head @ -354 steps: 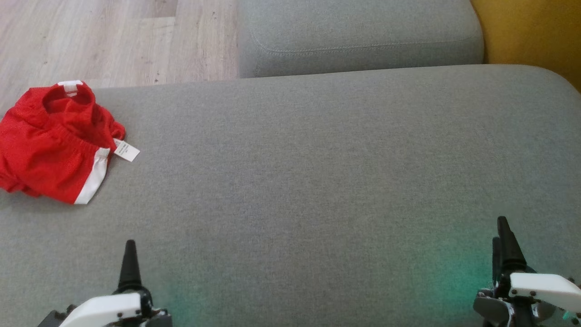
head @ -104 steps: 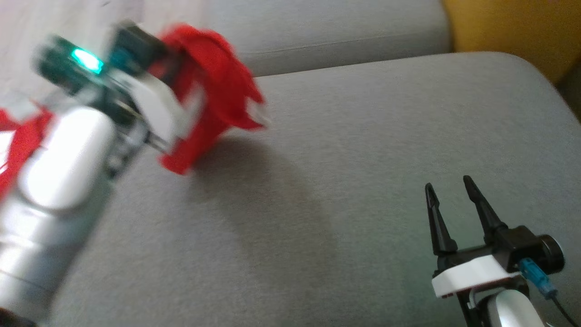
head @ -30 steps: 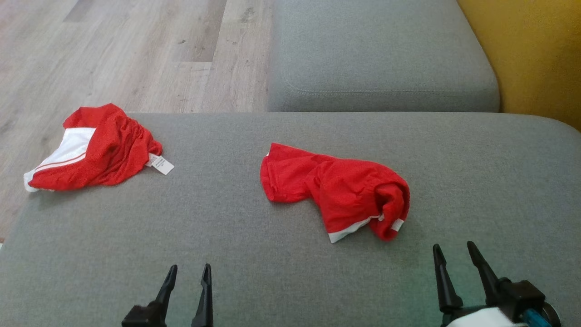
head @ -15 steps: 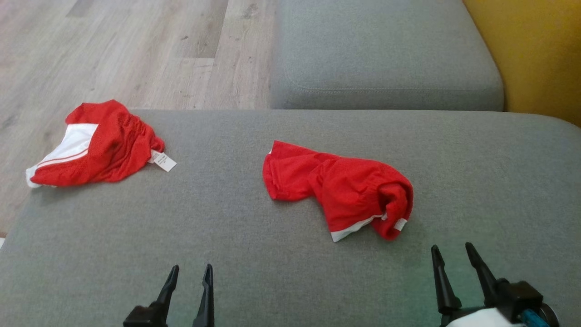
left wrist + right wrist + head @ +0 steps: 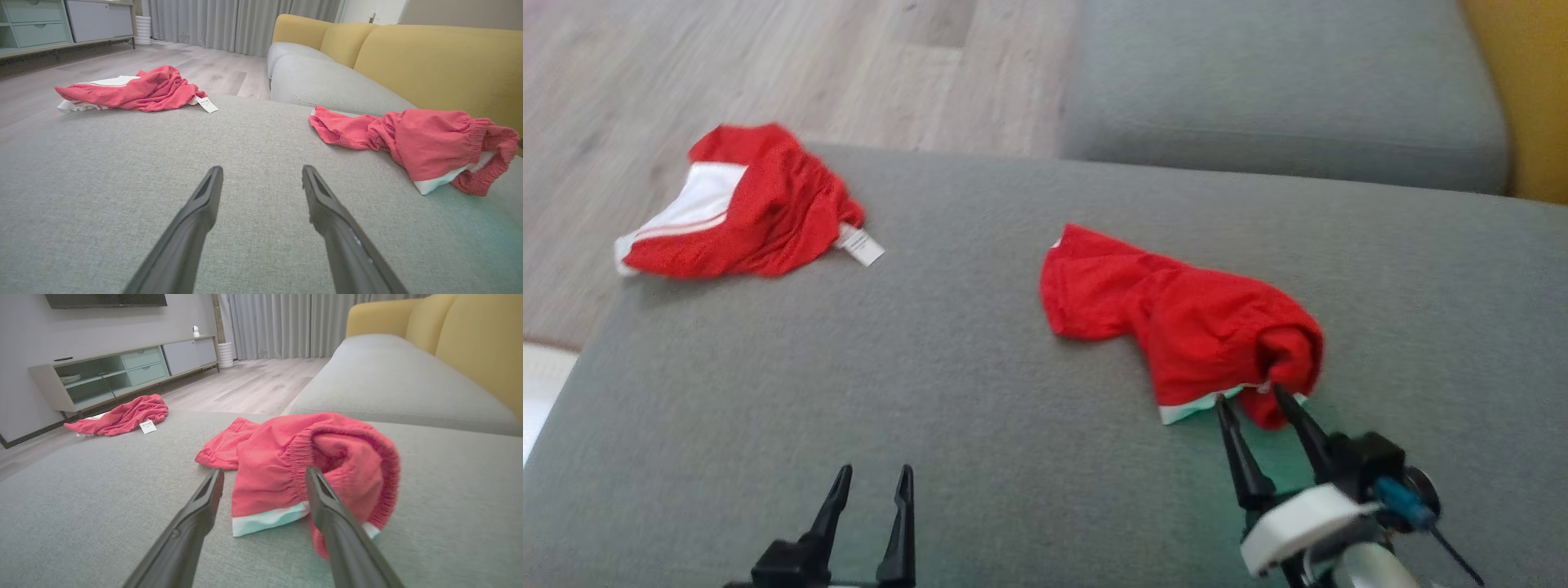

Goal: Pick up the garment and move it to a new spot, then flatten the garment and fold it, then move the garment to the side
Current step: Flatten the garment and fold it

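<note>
Hands first: left hand (image 5: 874, 471) at 7 o'clock of the head view, fingers spread, empty, parked over bare sofa seat (image 5: 980, 392). At 5 o'clock, right hand (image 5: 1250, 396), fingers also apart, nothing gripped, tips right at the near end of the garment (image 5: 1184, 318); contact can't be confirmed. It's crumpled red shorts mid-seat, dead ahead at 12 o'clock from the right hand, 2 o'clock and well apart from the left. Long axis runs roughly 10-to-4, with bunched waistband and white hem (image 5: 269, 520) at the 4 end, framed between the right fingers in the wrist view. Right arm is clearly nearer; I'd judge flattening starts with a pinch there. Far corner at 10 o'clock: second red garment (image 5: 756, 212), out of play.
</note>
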